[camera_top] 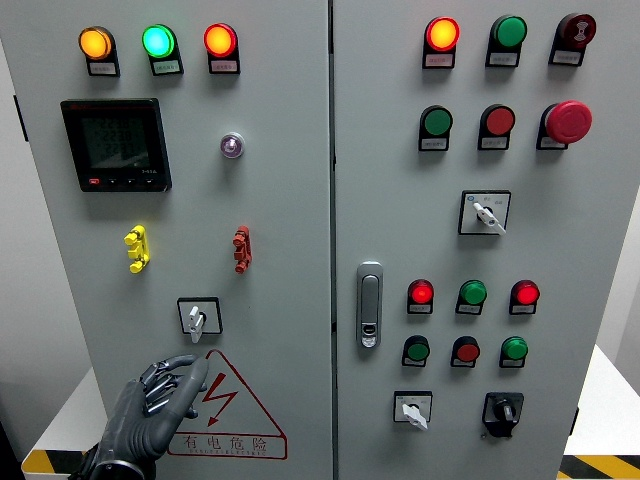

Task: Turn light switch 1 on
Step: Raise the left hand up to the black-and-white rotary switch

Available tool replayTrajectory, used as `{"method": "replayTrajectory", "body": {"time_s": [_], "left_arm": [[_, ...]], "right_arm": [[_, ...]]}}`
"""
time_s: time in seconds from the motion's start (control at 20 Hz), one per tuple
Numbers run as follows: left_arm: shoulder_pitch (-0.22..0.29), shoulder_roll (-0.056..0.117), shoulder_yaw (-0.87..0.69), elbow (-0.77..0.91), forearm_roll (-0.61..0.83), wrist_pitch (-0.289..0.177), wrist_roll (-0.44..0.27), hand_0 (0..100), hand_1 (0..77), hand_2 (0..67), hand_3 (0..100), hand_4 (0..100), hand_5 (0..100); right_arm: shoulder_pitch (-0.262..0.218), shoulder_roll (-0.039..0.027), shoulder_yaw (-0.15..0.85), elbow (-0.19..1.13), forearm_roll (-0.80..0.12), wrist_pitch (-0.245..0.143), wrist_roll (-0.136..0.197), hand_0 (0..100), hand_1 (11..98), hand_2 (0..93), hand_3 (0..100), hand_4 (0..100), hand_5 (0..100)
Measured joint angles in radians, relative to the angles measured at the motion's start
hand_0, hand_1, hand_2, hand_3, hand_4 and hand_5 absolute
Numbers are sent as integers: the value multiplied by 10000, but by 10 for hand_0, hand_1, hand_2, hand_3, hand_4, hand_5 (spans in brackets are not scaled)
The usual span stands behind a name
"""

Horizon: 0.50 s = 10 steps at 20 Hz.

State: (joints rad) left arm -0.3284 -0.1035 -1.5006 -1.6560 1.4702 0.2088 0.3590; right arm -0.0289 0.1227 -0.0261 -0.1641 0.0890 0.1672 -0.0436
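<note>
Grey cabinet (280, 230), amber lamp (95, 43), green lamp (158, 41).

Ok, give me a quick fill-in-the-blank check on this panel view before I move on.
1. The left robot hand moves in front of the ____ door of the cabinet.
2. The warning triangle sits directly ____ the white rotary switch.
3. The top row on the left door has the amber lamp, the ____ lamp and the red lamp.

Missing: left; below; green
</note>
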Motion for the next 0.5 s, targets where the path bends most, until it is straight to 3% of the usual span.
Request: {"method": "replayTrajectory", "body": {"time_s": [0.2, 0.5], "left_arm": [[-224, 16, 33, 8, 16, 194, 288, 0, 487, 350, 682, 871, 603], [-656, 83, 50, 36, 68, 909, 633, 0, 554, 375, 702, 890, 625]], "right_arm": [[4, -1, 0, 0, 0, 0, 0, 0, 224, 0, 110, 230, 147], [9, -1, 0, 0, 0, 0, 0, 0, 224, 0, 110, 230, 147]]}}
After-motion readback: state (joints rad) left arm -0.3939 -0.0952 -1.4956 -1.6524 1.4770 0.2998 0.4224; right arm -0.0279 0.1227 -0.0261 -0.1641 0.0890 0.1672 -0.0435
